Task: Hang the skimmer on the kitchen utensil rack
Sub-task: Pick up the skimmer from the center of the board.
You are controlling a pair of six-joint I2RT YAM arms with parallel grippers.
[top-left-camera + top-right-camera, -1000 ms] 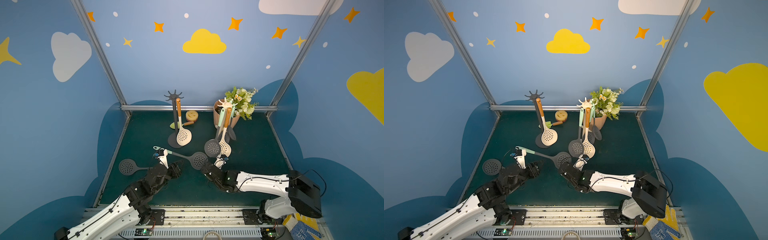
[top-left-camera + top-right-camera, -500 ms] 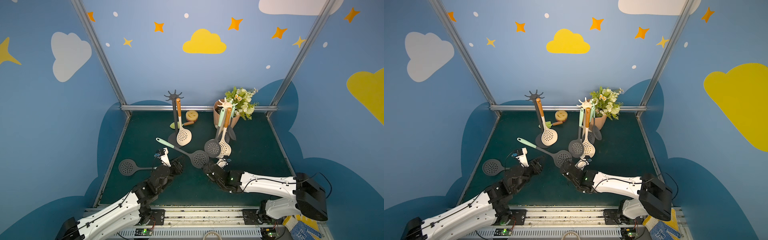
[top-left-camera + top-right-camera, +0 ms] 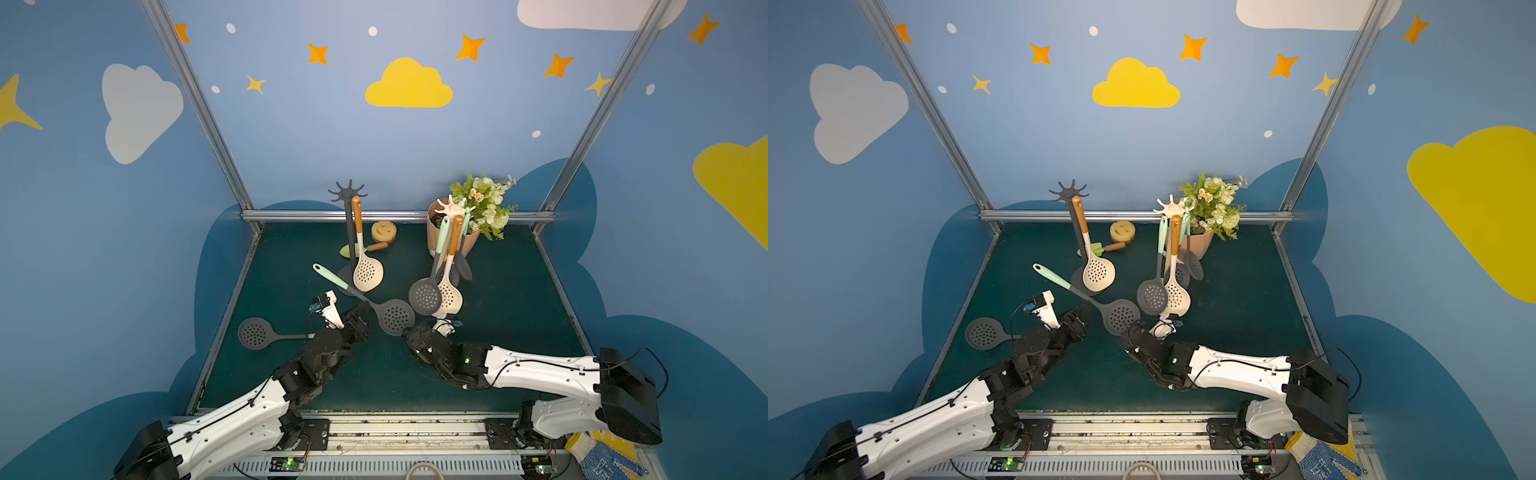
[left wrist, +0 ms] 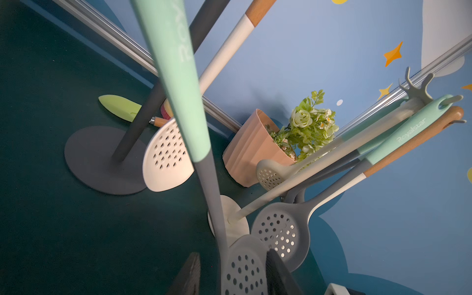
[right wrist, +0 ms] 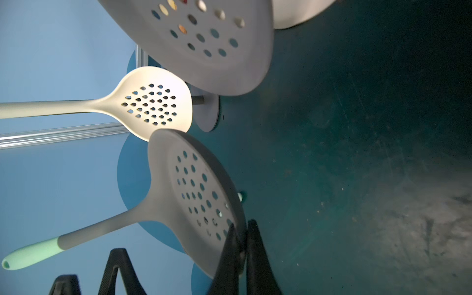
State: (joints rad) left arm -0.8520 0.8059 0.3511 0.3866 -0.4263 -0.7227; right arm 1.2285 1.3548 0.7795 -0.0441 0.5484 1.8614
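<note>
The skimmer (image 3: pixel 397 318) has a grey perforated head and a mint handle and is held off the mat, its handle slanting up toward the dark rack. My right gripper (image 3: pixel 409 332) is shut on the rim of its head (image 5: pixel 201 194), seen clearly in the right wrist view (image 5: pixel 242 252). My left gripper (image 3: pixel 361 311) straddles its neck. In the left wrist view its jaws (image 4: pixel 232 274) stand open, a gap on each side of the skimmer (image 4: pixel 244 265). A dark grey utensil rack (image 3: pixel 348 193) holds one cream skimmer. A cream rack (image 3: pixel 451 208) holds several.
Another grey skimmer (image 3: pixel 255 332) lies flat on the green mat at the left. A pink flower pot (image 3: pixel 469 243), a yellow smiley sponge (image 3: pixel 383 230) and a green-bladed tool (image 3: pixel 347 250) sit at the back. Blue walls and metal posts close in the sides and back.
The skimmer's handle has tilted up and toward the back. My left gripper has moved right to its neck, and its jaws have narrowed. The right gripper has kept its hold on the head.
</note>
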